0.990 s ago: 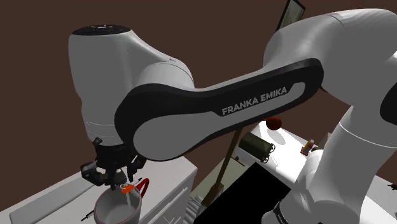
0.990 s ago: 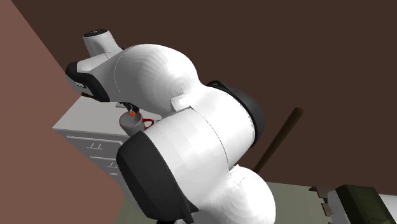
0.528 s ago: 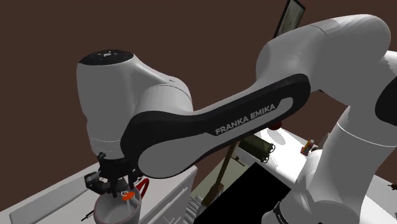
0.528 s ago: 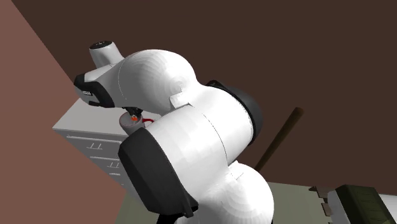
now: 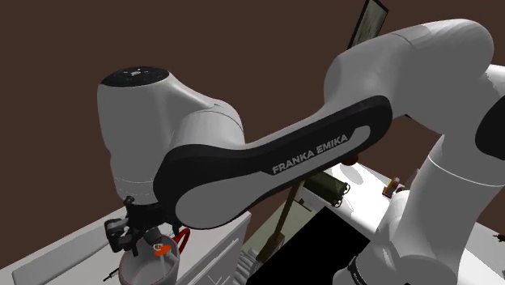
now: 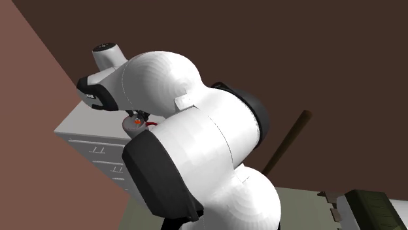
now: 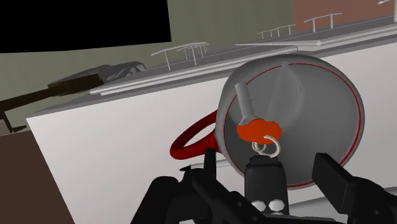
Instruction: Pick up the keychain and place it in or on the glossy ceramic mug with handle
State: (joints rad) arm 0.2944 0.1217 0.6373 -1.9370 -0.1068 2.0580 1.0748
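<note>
**Keychain at the mug's mouth, tool released**

In the shoulder view, the tool (image 5: 150,243) is seen low over the grey mug (image 5: 137,274), which stands on the white worktop (image 5: 57,253). The orange of the keychain (image 5: 163,250) is seen at the mug's rim, beside the red handle (image 5: 184,237). The fingers cannot be read here.

In the second exterior view, the mug (image 6: 135,129) is found on top of a white drawer cabinet (image 6: 91,140), tucked under the arm. The keychain (image 6: 137,120) is marked by an orange spot at the mug's top.

In the wrist view, the tool (image 7: 297,159) is shown released: its fingers (image 7: 264,181) stand apart and nothing is clasped between them. The keychain (image 7: 257,129), with its grey key, orange body and small ring, is seen inside the mouth of the mug (image 7: 331,95). The ring lies between the two fingertips. Whether it rests on the mug's floor cannot be told.

The placing step is judged to be in hand, at the point of release. A straight lift clear of the rim is called for next, so that neither the mug nor the ring is caught.
</note>
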